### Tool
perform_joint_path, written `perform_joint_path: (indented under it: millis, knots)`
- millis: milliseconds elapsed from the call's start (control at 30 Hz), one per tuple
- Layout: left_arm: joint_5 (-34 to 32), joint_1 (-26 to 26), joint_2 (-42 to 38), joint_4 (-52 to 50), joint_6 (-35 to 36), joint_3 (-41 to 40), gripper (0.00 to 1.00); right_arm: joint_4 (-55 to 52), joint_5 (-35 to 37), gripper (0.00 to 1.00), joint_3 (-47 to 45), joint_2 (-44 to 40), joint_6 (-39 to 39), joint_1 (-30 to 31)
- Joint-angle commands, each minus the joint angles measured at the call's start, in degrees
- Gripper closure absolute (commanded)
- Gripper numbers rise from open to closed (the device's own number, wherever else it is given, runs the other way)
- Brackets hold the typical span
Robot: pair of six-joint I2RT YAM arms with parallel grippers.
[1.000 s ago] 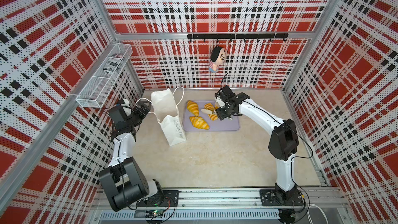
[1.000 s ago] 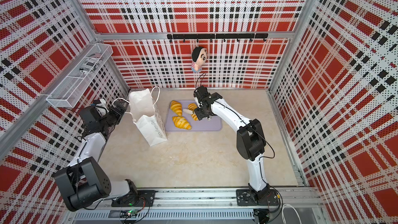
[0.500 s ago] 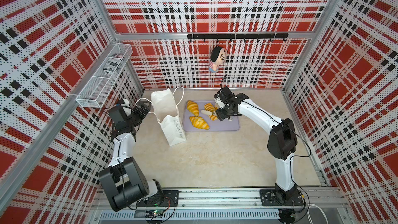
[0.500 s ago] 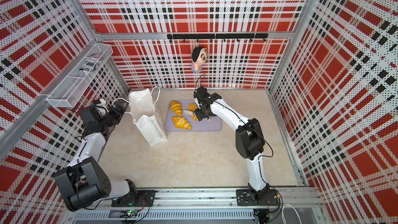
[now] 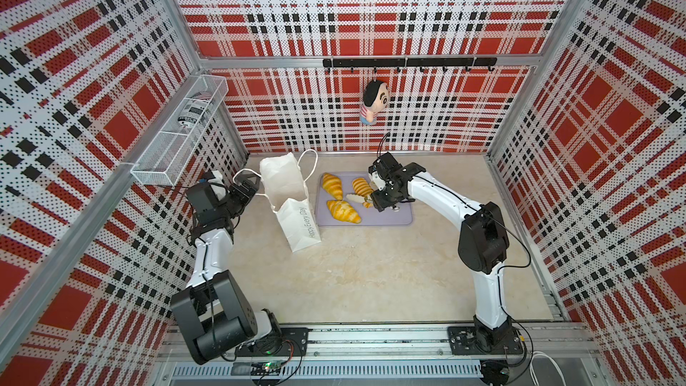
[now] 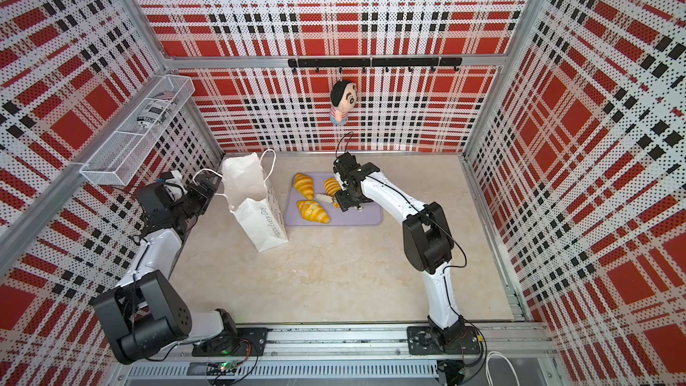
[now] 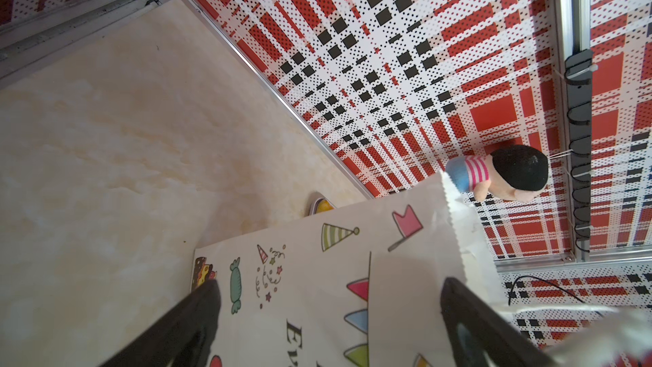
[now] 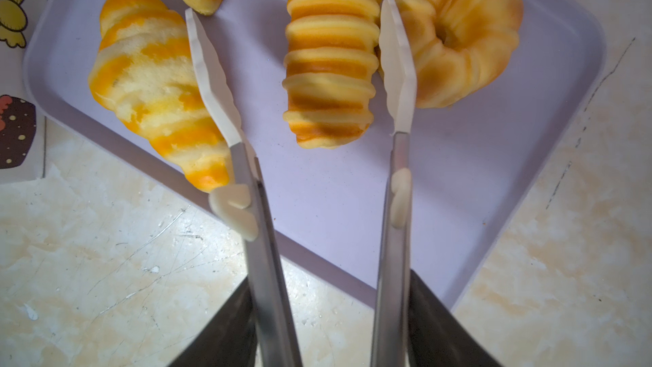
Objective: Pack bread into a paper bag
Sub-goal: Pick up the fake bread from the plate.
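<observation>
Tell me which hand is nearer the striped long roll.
Right. The right hand holds tongs whose tips straddle the striped long roll on the tray; the left hand, open, is beyond the paper bag, away from the tray.

Matt white paper bag; smooth lavender plastic tray; tongs — brushed metal, white plastic tips.

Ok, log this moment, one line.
left hand open by paper bag | right hand holding tongs | tongs straddle long roll on tray

The white paper bag, black-lettered, stands open left of centre in both top views. To its right lie the upper croissant, lower croissant, ridged roll and, beside that, the ring bun.
</observation>
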Motion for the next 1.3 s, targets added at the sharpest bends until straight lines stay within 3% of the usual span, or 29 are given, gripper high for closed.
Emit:
perform_joint_path:
  millis: [0, 267, 567, 967, 1267]
  knots:
    - [1.0, 0.5, 0.4, 0.7, 0.7, 0.0, 0.02, 1.4, -0.2, 0.37, 1.1, 2.7, -0.5, 0.4]
    - [1.2, 0.7, 0.4, 0.8, 0.6, 0.0, 0.02, 0.7, 0.3, 0.41, 3.7, 5.9, -0.4, 0.3]
    - [1.5, 0.7, 0.6, 1.4, 0.1, 0.0, 0.02, -1.3, 4.3, 0.39, 3.4, 4.3, -0.7, 0.3]
    - [1.5, 0.8, 0.6, 1.7, 0.0, -0.2, 0.02, -2.2, 4.8, 0.38, 1.0, 2.7, -1.6, 0.3]
    - [1.6, 0.8, 0.3, 2.1, -0.2, -0.7, 0.02, -2.9, 2.9, 0.4, 7.0, 7.2, -1.7, 0.2]
